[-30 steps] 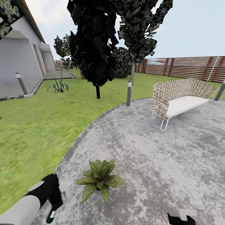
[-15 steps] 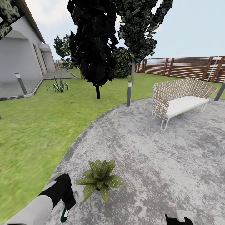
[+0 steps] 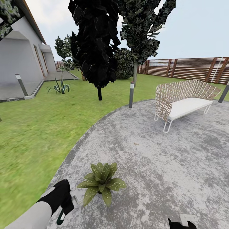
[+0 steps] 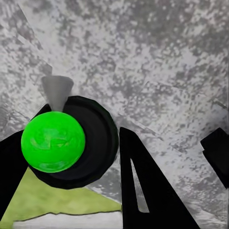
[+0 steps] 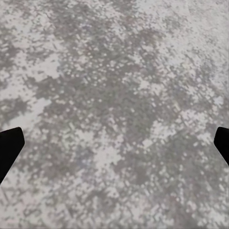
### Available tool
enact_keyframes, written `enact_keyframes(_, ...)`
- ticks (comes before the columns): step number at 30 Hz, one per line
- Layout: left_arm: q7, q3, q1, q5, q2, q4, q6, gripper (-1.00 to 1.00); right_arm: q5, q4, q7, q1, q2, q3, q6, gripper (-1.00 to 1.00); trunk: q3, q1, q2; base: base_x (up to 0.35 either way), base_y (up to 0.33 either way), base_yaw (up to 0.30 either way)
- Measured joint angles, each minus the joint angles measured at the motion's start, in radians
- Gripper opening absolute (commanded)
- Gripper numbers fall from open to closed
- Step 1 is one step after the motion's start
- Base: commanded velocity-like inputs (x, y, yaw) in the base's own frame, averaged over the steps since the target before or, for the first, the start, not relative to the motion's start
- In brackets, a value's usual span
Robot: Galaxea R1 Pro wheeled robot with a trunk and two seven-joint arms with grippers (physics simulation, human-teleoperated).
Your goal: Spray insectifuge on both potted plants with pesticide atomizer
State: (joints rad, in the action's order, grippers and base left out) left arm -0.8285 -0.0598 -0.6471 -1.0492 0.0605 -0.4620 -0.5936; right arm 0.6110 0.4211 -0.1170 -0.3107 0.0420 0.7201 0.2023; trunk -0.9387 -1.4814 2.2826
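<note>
Beside potted plant (image 3: pixel 101 182) — left pincer (image 3: pixel 65 206) clamps pesticide atomizer (image 4: pixel 67 143).

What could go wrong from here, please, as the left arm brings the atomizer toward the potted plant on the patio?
The left end effector holds the pesticide atomizer low beside the potted plant, so it could brush the near leaves. The grey nozzle seems aimed at bare patio, so spray might miss the plant. The grip looks off-centre, so the bottle may slip.

A home garden: lawn (image 3: pixel 28 140), stone patio (image 3: pixel 152 159), slatted fence (image 3: pixel 190 68), white house (image 3: pixel 19 60).
</note>
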Motion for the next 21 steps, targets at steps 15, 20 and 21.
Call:
enact_keyframes(15,0.081,0.019,0.040,0.002,-0.015,0.006,-0.001,-1.00,-0.001,0.000,0.000,0.000,0.000,0.000,0.000,1.00,0.000,0.000,0.000,0.000,0.000,0.000)
enact_keyframes(20,0.096,0.024,0.040,0.004,-0.014,-0.001,0.000,-1.00,-0.001,0.000,0.000,0.000,0.001,0.000,0.000,1.00,0.000,0.000,0.000,0.000,0.000,0.000)
enact_keyframes(21,0.097,0.023,0.041,0.006,-0.014,0.003,0.002,-1.00,-0.001,0.000,0.000,0.000,0.000,0.000,0.000,1.00,0.000,0.000,0.000,0.000,0.000,0.000)
